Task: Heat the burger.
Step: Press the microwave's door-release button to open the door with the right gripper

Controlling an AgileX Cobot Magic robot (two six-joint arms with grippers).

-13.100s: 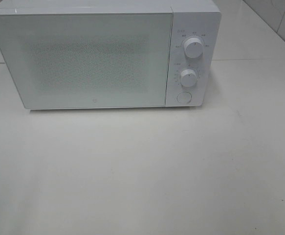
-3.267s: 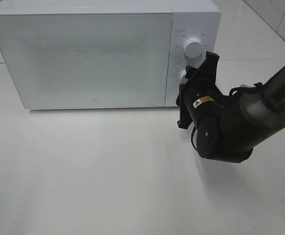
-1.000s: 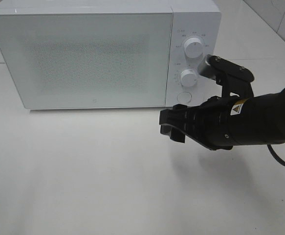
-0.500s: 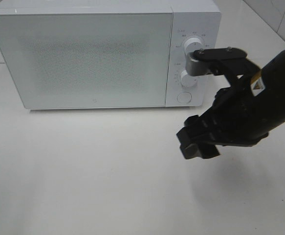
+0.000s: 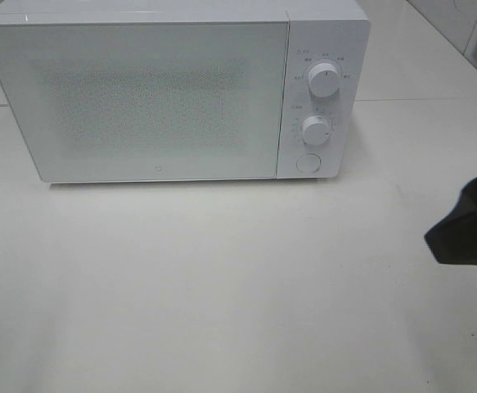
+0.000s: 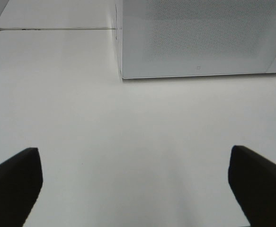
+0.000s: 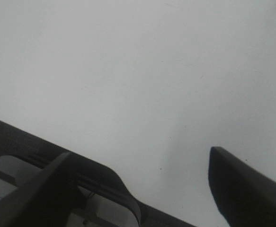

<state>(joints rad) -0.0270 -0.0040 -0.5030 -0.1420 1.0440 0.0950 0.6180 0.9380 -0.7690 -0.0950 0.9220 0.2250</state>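
My right gripper point(image 7: 140, 158) at 4 o'clock and left gripper point(image 6: 134, 156) both spread, empty, clear of the shut microwave point(image 5: 140, 98) (burger unseen, likely inside).

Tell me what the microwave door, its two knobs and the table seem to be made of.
The microwave door looks like glossy white glass or plastic: smooth, with a fine dotted mesh showing through. The knobs look like matte white plastic, each with a thin pointer line. The table is smooth and off-white with a soft sheen, perhaps laminate or stone; the pictures leave that open.
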